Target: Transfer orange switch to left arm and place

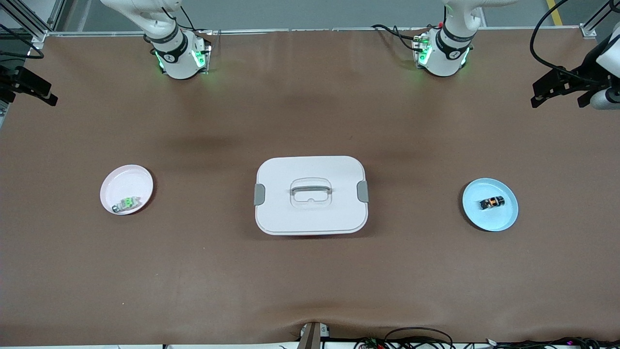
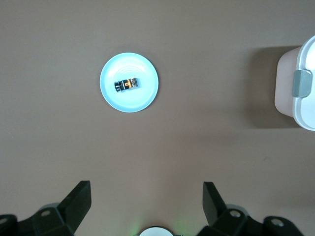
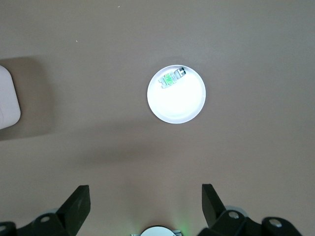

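Observation:
The orange switch (image 1: 492, 202) lies on a light blue plate (image 1: 500, 220) toward the left arm's end of the table. It also shows in the left wrist view (image 2: 126, 84), on the plate (image 2: 132, 101). The white box (image 1: 310, 194) stands closed in the middle of the table, between the two plates. My left gripper (image 2: 146, 196) is open and empty, high over bare table, apart from the blue plate. My right gripper (image 3: 145, 199) is open and empty, high over bare table. The arms' bases and both grippers show in the front view.
A pink-white plate (image 1: 127, 182) toward the right arm's end holds a green-and-clear component (image 1: 126, 203); the right wrist view shows both, the plate (image 3: 179, 105) and the component (image 3: 172, 77). The box's edge shows in the left wrist view (image 2: 300, 88). My black grippers hang at the table's ends.

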Controlling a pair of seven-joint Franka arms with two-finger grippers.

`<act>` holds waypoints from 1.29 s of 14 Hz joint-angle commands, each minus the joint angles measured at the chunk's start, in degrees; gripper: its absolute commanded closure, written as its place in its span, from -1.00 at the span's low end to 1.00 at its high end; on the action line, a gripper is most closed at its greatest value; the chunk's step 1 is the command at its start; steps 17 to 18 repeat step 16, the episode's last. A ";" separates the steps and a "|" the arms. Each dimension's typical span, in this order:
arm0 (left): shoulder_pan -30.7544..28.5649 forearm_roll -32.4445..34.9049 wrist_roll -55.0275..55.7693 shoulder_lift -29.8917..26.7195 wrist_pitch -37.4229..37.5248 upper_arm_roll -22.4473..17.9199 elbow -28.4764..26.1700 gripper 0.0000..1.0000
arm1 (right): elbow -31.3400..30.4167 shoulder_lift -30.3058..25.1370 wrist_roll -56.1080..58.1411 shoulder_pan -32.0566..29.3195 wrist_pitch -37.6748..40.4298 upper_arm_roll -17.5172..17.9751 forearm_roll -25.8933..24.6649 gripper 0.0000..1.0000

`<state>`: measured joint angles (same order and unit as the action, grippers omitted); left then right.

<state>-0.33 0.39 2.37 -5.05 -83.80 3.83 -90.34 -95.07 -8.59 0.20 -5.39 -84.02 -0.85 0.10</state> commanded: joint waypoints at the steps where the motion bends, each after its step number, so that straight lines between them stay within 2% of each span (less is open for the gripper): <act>1: -0.19 -1.00 -0.26 -1.19 0.13 -0.05 -0.89 -1.00 | 1.29 0.51 0.42 -0.32 0.88 0.32 -0.28 -1.00; 18: 0.51 -0.30 0.10 1.35 1.54 0.13 1.83 -1.00 | 1.29 0.51 0.42 -0.32 0.88 0.32 -0.28 -1.00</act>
